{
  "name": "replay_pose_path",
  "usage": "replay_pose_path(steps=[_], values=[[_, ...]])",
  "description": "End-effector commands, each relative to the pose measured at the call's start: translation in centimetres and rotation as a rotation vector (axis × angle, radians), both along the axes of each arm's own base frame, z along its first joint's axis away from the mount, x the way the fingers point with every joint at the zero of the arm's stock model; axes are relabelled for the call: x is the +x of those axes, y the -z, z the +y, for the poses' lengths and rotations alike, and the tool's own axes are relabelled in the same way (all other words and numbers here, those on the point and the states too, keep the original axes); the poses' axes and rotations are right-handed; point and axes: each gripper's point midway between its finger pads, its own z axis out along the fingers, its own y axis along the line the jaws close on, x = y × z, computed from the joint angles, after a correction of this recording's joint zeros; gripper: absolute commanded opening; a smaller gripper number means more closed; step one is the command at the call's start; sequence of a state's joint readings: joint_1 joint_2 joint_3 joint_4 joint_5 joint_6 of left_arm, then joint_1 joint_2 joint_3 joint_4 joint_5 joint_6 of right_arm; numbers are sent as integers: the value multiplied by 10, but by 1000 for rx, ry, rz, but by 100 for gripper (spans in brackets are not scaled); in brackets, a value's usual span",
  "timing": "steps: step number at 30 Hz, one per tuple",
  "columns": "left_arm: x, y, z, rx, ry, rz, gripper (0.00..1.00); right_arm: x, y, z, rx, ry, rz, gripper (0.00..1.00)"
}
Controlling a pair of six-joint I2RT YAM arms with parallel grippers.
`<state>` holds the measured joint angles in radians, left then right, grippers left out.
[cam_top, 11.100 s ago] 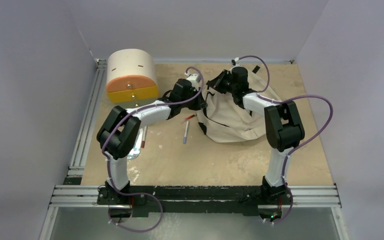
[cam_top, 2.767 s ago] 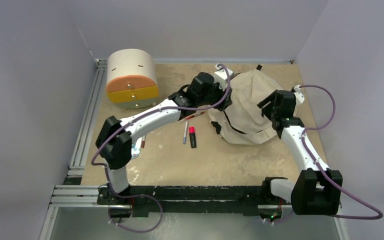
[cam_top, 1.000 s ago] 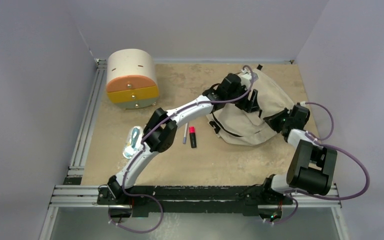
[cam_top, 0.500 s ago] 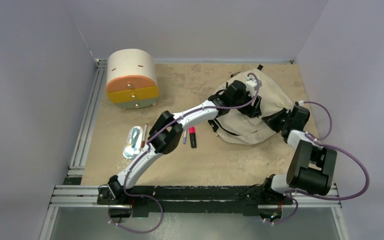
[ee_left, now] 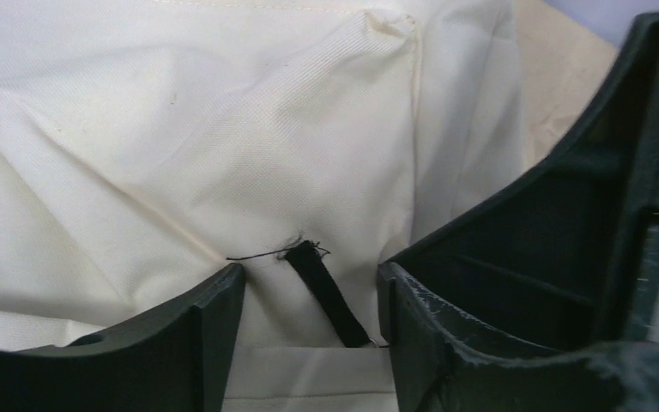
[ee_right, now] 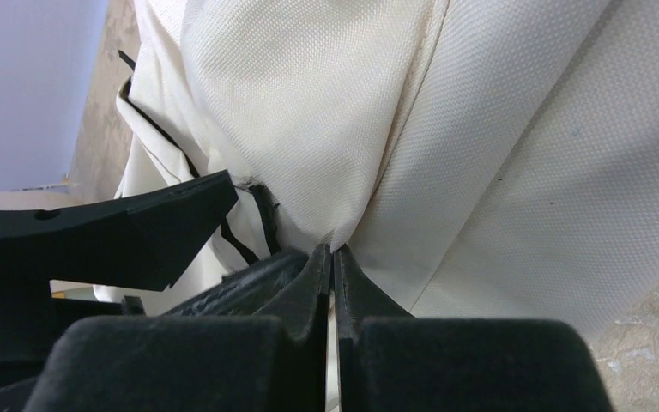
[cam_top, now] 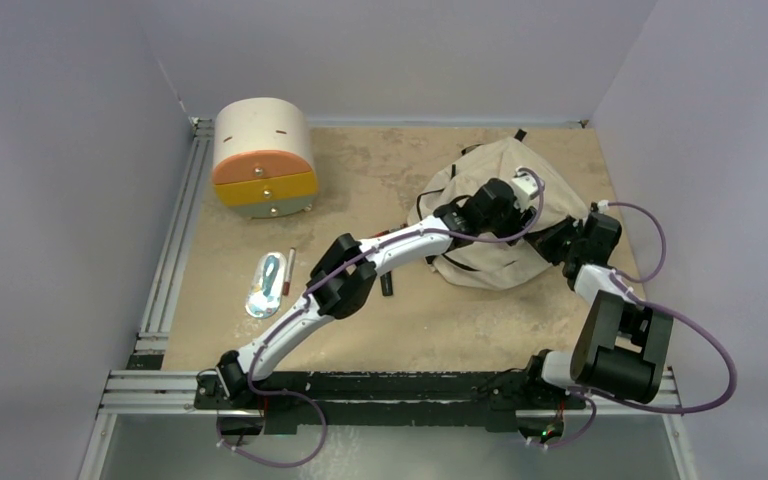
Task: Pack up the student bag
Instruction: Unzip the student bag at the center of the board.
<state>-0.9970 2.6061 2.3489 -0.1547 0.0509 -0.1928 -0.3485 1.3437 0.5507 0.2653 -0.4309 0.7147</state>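
Claw state first: left gripper (ee_left: 307, 287) is spread, 2 fingers straddling a short black tab (ee_left: 330, 296) stitched to the student bag (ee_left: 223, 129). Neither finger touches it, as far as the left wrist view shows. Tab looks like a zip pull or a loop, can't tell which. Right gripper (ee_right: 333, 257) is closed tight on a fold of the cream fabric just beside that tab, so it's the anchor. Bag sits slumped at the far right of the table (cam_top: 360, 340), well apart from the drawer box (cam_top: 263, 160) at far left.

My read: the step is grabbing the tab to open the bag. To do it well:
- Centre the tab between the fingers.
- Go a touch deeper so the pads land on the tab and not on loose cloth, then close.
- Right side should hold the fold taut, else the fabric bunches and the tab slips.
- Pull along the zip line, not up.

Marker (cam_top: 387, 287) and pen (cam_top: 289, 270) lie on the table, unpacked.
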Motion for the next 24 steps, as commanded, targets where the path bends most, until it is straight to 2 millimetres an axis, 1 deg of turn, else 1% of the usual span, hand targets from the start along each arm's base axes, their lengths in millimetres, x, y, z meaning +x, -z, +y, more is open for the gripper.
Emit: replay_pose_path(steps=[1, 8, 12, 15, 18, 19, 22, 24], values=[[12, -10, 0, 27, -35, -102, 54, -2, -18, 14, 17, -74, -70, 0], [16, 5, 0, 79, -39, -157, 52, -4, -17, 16, 21, -83, -69, 0], [18, 8, 2, 96, -46, -168, 32, -5, -16, 16, 17, -83, -70, 0], [18, 6, 4, 96, -50, -172, 21, -4, -15, 15, 12, -79, -68, 0], [19, 3, 6, 98, -63, -175, 4, -4, -14, 14, 6, -74, -66, 0], [19, 1, 7, 98, -70, -178, 0, -4, -14, 13, 5, -73, -65, 0], [23, -6, 12, 98, -99, -183, 0, -5, -10, 13, 2, -71, -59, 0], [26, -15, 15, 88, -115, -182, 0, -6, -8, 13, -1, -72, -53, 0]])
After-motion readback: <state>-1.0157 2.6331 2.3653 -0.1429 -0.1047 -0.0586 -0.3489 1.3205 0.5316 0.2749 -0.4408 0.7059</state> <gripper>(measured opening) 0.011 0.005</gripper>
